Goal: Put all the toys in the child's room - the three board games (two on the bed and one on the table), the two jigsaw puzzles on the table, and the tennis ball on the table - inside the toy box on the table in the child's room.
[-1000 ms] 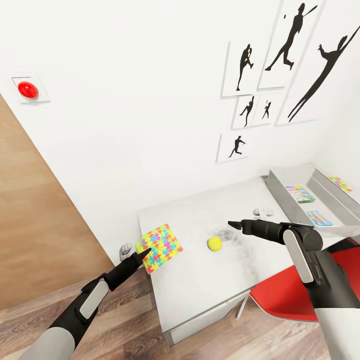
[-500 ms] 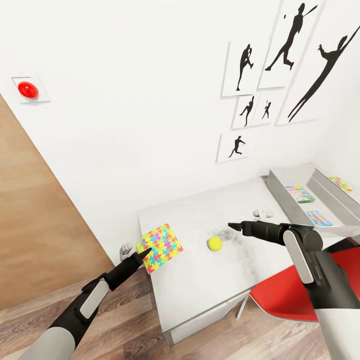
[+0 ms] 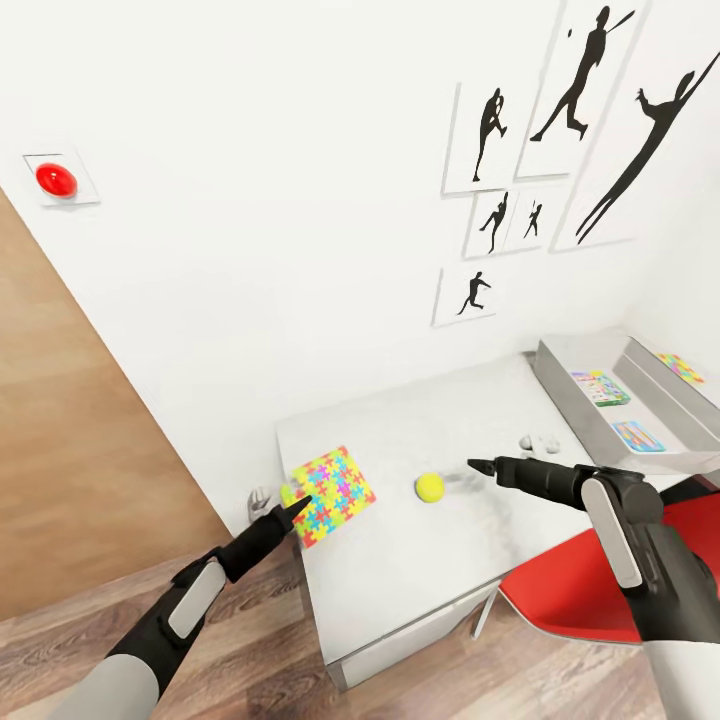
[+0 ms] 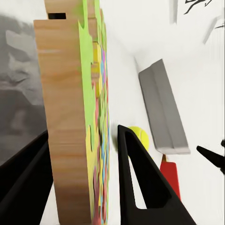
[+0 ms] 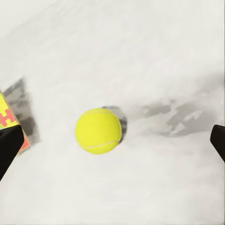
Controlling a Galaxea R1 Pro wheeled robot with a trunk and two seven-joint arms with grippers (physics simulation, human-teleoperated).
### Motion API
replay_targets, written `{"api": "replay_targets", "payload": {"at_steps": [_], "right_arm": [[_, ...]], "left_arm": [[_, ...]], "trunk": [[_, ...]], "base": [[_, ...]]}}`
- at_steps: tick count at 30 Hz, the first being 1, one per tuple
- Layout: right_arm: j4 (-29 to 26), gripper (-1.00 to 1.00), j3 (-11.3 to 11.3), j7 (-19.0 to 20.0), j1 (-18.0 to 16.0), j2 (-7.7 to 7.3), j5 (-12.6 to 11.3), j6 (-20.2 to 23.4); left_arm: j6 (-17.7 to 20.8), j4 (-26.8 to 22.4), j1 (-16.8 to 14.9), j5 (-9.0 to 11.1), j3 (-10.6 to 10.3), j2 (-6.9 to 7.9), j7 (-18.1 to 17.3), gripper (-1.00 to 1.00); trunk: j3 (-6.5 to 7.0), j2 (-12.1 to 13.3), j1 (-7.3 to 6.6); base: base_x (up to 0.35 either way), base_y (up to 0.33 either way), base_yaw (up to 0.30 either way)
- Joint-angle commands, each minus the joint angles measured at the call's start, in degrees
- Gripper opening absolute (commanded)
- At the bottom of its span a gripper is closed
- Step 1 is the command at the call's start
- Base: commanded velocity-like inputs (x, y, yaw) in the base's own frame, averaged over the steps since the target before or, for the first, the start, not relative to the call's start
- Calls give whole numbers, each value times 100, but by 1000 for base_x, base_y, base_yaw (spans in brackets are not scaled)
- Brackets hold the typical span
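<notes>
In the head view, a jigsaw puzzle (image 3: 331,494) is held by the left gripper (image 3: 297,506) at the lower centre-left of the frame, above the far left part of the table (image 3: 420,570). The left wrist view shows the puzzle box (image 4: 77,122) clamped edge-on between the two black fingers (image 4: 140,187), so this gripper is closed on it.

The tennis ball (image 3: 430,487) lies on the table at the centre of the frame, just right of the puzzle and apart from it. The right gripper (image 3: 478,466) is pointed at the ball from the right, close but not touching. In the right wrist view the ball (image 5: 98,131) is seen between the two fingertips, which stand wide apart at the frame edges, so this gripper is open and empty.

The toy box (image 3: 580,400) stands at the right edge of the frame, with some flat boxes already inside.

The step in hand is judged to be the carrying of the held puzzle towards the toy box. The right gripper should be moved away from the ball, leaving it on the table, while the left one carries the puzzle; afterwards the ball too is to be carried to the toy box.
</notes>
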Motion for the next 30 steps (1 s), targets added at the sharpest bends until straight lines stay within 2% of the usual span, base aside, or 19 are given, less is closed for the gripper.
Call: {"api": "replay_targets", "payload": {"at_steps": [1,5,9,12,13,16,17,20,30], "right_arm": [[-3,100,-10,62,-4,1,48,24],[-21,100,-153,571,107,0,50,12],[-48,100,-210,859,136,-2,53,11],[-87,100,-394,1158,167,-26,61,12],[-87,100,-394,1158,167,-26,61,12],[-109,100,-629,1312,237,-44,66,12],[-109,100,-629,1312,237,-44,66,12],[-120,100,-770,1390,347,-52,71,11],[-129,100,-894,1456,513,-60,78,2]], "left_arm": [[47,-1,-5,62,-16,5,-2,-100],[56,23,-6,63,-18,-109,-66,-100],[61,28,-5,64,-19,-137,-87,-100],[121,31,-4,64,-19,-162,-123,-100],[121,31,-4,64,-19,-162,-123,-100],[322,30,-3,64,-21,-178,-162,-100],[322,30,-3,64,-21,-178,-162,-100],[612,-2,-4,64,-23,-187,-184,-100],[922,-132,-5,64,-24,-194,-238,-100]], "trunk": [[-10,-11,3],[-10,-11,3],[-7,-11,3],[3,-11,3],[8,-11,3],[26,-11,3],[32,-11,3],[54,-11,3],[135,-11,3]], "base": [[0,0,0],[0,0,0],[0,0,-3],[0,0,-29],[0,0,-42],[0,0,-59],[0,0,-66],[0,0,-76],[0,0,-112]]}}
